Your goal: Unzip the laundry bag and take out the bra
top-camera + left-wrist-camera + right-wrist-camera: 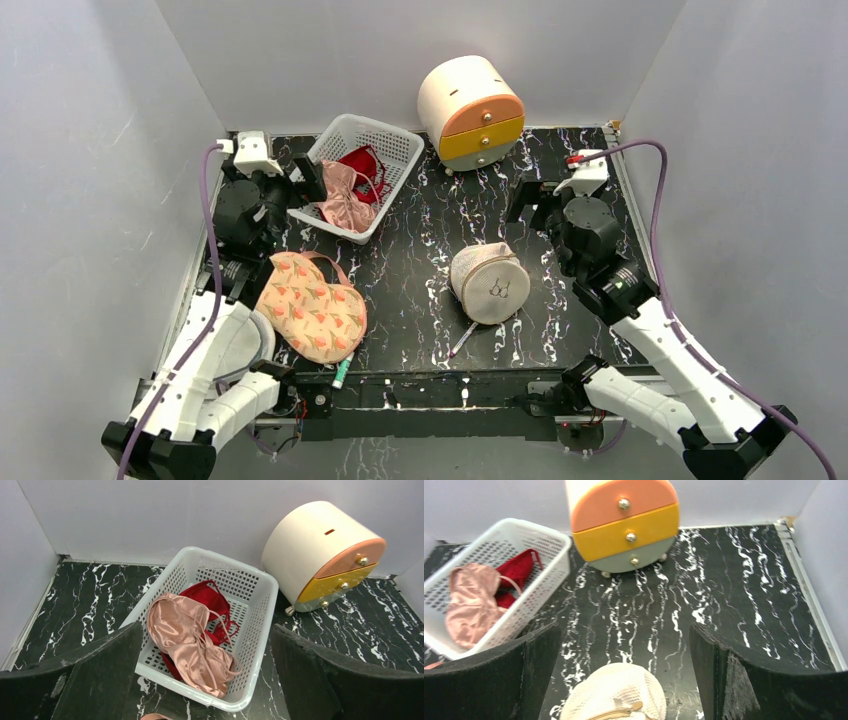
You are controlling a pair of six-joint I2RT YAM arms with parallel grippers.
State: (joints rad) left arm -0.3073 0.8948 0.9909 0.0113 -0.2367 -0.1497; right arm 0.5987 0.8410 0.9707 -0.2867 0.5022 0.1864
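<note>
Fingers L (100,675), fingers R (749,680): wide open, empty.

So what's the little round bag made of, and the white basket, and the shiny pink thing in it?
The laundry bag looks like beige-white mesh fabric: tiny holes cover it. The basket looks like glossy white plastic, a stiff lattice of holes. The pink garment looks like satin, maybe silk or polyester: it shines and folds smoothly.
</note>
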